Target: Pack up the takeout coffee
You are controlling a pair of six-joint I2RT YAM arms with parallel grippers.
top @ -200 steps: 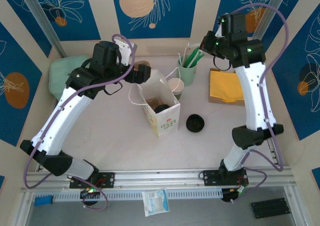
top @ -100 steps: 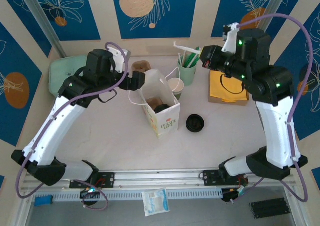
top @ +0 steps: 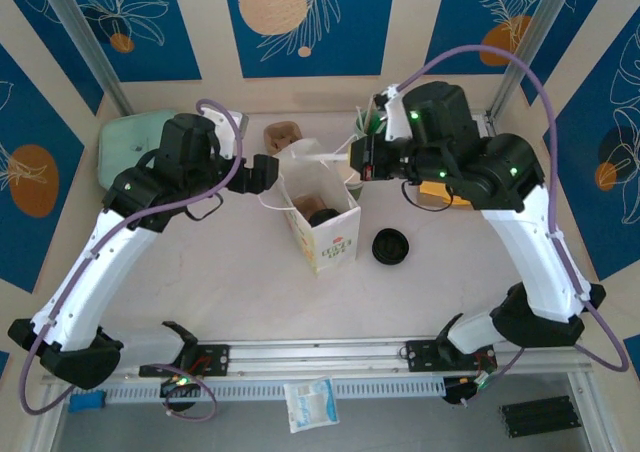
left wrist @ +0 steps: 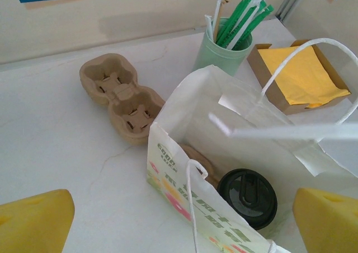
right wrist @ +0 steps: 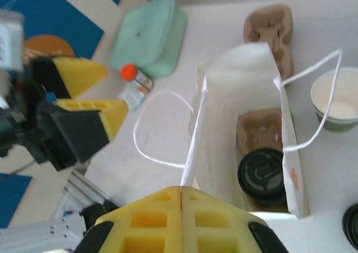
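Top external: the left fingers (top: pixel 265 170) stand spread wide and empty, just beside the paper bag (top: pixel 330 237). The right fingers (top: pixel 364 158) are pinched on a white straw (top: pixel 322 157) over the bag's mouth. The takeout coffee (top: pixel 322 216) sits in the bag, below and between both.

Left wrist: the coffee (left wrist: pixel 248 197) lies ahead of the spread fingers, nearer the right one.

Right wrist: it (right wrist: pixel 262 172) sits just beyond the closed fingers.

It probably handles light and dents easily, and the lid could pop, so grip the cup wall gently and keep it upright.
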